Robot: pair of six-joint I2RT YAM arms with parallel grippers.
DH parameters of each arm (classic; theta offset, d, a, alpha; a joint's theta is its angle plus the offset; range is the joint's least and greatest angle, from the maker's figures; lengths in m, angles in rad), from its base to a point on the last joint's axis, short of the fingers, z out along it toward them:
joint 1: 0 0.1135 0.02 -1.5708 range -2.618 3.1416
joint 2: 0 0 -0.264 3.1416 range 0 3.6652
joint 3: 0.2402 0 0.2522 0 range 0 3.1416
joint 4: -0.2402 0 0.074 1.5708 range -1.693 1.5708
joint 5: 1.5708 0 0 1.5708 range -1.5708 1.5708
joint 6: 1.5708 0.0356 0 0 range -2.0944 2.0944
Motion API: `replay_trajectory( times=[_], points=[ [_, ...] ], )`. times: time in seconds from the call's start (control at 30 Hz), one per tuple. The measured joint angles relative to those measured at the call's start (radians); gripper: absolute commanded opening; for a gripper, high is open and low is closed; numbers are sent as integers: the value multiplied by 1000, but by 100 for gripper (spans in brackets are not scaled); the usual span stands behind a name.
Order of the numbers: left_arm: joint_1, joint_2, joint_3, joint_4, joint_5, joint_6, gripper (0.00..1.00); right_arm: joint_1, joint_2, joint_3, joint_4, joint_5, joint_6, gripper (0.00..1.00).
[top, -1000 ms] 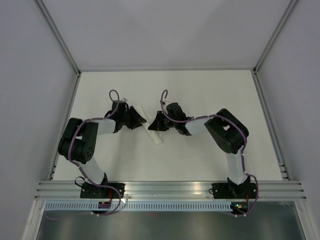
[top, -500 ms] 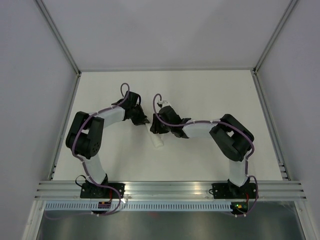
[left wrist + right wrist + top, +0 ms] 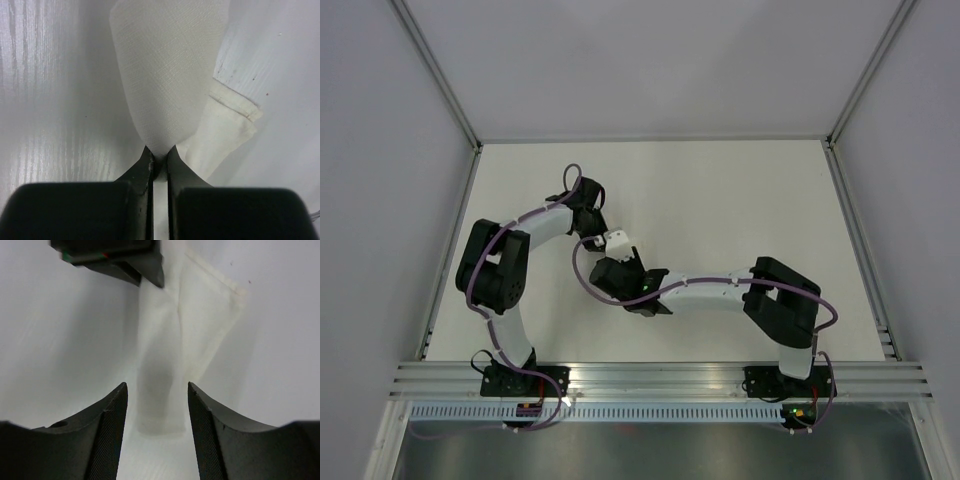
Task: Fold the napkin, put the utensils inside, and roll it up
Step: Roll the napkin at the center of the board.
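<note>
Tabletop [image 3: 740, 190] white | left jaws clamped on napkin [image 3: 165, 75] | right jaws apart near napkin

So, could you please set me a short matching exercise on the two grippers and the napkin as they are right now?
Things:
1. left gripper
2. right gripper
3. napkin

States:
A. open, one finger on either side of the napkin
B. white, with a hemmed corner showing
C. shut, pinching the napkin

Pairs: 1-C; 2-A; 3-B.
</note>
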Motion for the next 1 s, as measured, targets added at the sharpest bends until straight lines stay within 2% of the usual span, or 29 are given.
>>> replay_trajectory(
  times=[0.13,0.33,0.67,1.0],
  points=[
    [0,0,8,-33,-9,0,2,56,91,143,-48,93,-24,58],
    [-12,-1,15,-63,-28,0,2,76,222,273,-110,187,-50,57],
    [-25,-5,17,-87,-45,0,2,99,326,330,-172,322,-100,56],
    [-30,-8,18,-106,-48,0,2,135,392,429,-187,386,-149,55]
  ],
)
